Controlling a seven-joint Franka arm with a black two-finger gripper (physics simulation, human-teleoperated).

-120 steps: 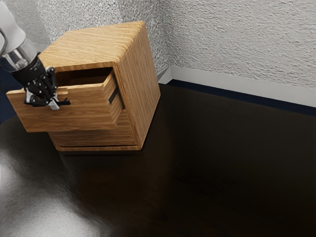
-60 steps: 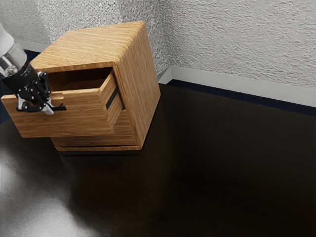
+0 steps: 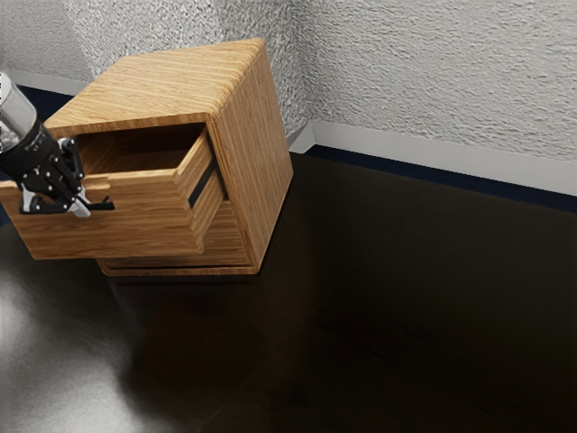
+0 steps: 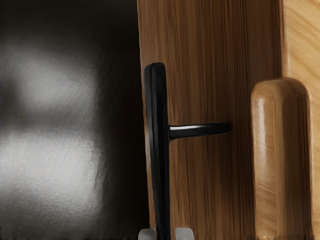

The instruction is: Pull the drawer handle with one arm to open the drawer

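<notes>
The wooden cabinet (image 3: 194,86) stands on a dark glossy table (image 3: 406,325), set against a rough white wall (image 3: 433,63). Its upper drawer (image 3: 117,225) is drawn partly out toward the exterior view's left. The hollow interior is exposed from above, and a black rail (image 3: 207,180) shows along the drawer's side where it leaves the cabinet body. The black handle (image 3: 101,207) is a slim bar on the drawer front, held off the wood by a short post. The arm enters from the exterior view's left edge, and the gripper (image 3: 63,200) is at the handle. The jaws are clenched on the bar, one finger on each side of it. In the wrist view the handle (image 4: 156,150) runs lengthwise down the wood-grain drawer front (image 4: 210,75), with its post joining the wood at a right angle. Two pale fingertips (image 4: 184,233) flank the bar at the frame's lower edge. The dark table (image 4: 65,125) lies beyond the drawer front's edge, carrying blurred light reflections. The drawer front is level and parallel with the cabinet face.
</notes>
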